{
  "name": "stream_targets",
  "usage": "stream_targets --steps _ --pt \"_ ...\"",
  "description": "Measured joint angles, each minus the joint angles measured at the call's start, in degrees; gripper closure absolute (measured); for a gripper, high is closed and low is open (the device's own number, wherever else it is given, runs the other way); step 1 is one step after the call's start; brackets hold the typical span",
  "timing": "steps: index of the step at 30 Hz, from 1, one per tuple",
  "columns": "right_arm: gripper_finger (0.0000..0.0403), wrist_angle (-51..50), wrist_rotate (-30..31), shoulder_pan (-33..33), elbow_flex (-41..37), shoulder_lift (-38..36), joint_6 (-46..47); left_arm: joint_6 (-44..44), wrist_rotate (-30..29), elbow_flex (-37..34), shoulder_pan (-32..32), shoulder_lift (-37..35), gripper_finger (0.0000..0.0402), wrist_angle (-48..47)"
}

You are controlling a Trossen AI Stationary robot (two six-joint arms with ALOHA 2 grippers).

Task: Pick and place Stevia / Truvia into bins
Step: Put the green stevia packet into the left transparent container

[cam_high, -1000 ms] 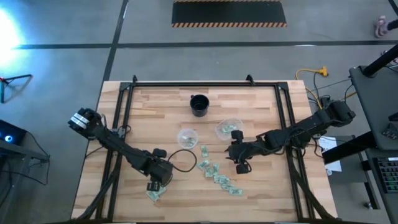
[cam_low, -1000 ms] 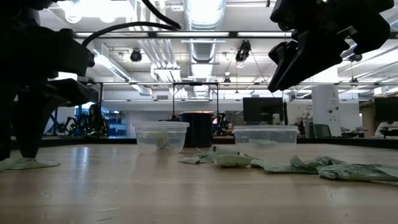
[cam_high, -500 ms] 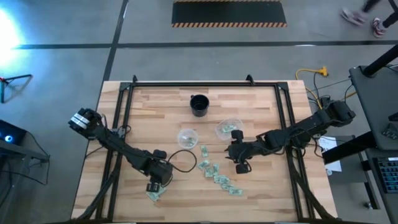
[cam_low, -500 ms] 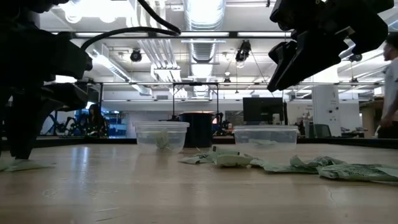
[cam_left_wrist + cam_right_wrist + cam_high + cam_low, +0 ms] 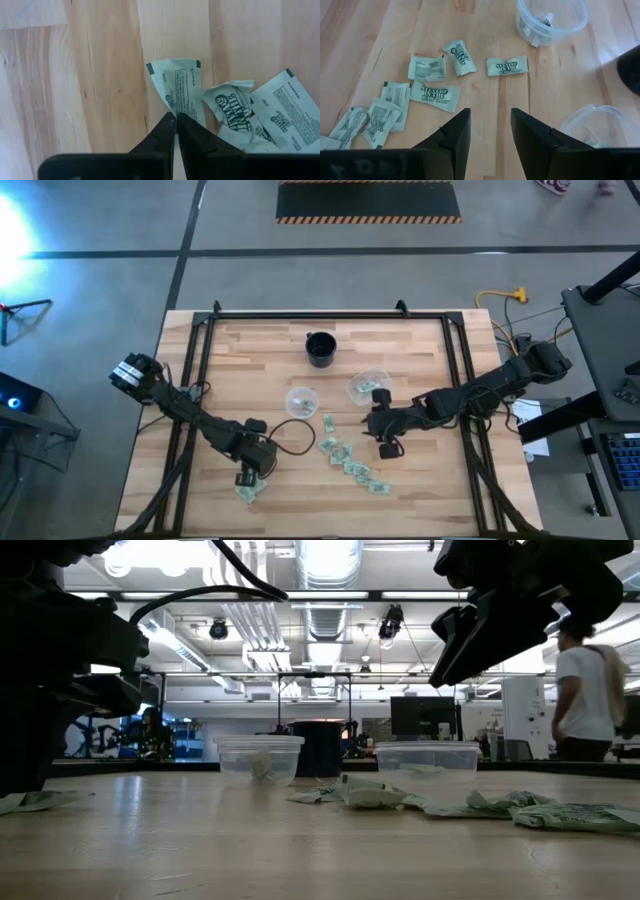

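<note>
My left gripper [image 5: 243, 480] [image 5: 176, 116] is down at the table's near-left part, shut at the edge of one green-and-white Stevia packet [image 5: 177, 87]. Two more packets [image 5: 250, 115] lie flat beside it. My right gripper [image 5: 386, 446] [image 5: 490, 130] hangs open above the table right of centre, touching nothing. Below it several packets [image 5: 350, 463] [image 5: 432, 92] lie scattered on the wood. The two clear cups [image 5: 301, 400] [image 5: 368, 387] stand upright beyond them, each with a packet or two inside. My left gripper has its shut fingertips on one long edge of the packet [image 5: 172, 107], coming from above and pointing down. The paper is creased beside the fingertips. The packet lies flat on the table.
A black round cup [image 5: 320, 348] stands near the far edge, behind the clear cups. Black frame rails [image 5: 200, 380] run along the table's left, right and far sides. Bare wood shows between the two packet groups. A person [image 5: 585, 690] walks in the room behind.
My left gripper has shifted slightly toward the table's left edge, staying low at the table. My right gripper has kept still. A person has walked into the background of the low view.
</note>
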Motion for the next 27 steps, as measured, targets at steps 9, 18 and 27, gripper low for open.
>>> stream_targets --steps 9,18,27 --pt "0.0271 -0.04 1.10 -0.04 0.00 0.00 -1.04 1.29 -2.14 0.25 0.93 -2.13 0.0398 -2.41" --pt "0.0271 -0.13 1.10 -0.11 0.00 0.00 -1.29 6.91 -14.17 1.81 3.37 -11.11 0.0398 -3.98" --pt "0.0271 -0.09 1.10 -0.11 0.00 0.00 -1.21 20.06 -29.32 2.27 10.39 -14.95 0.0398 3.05"
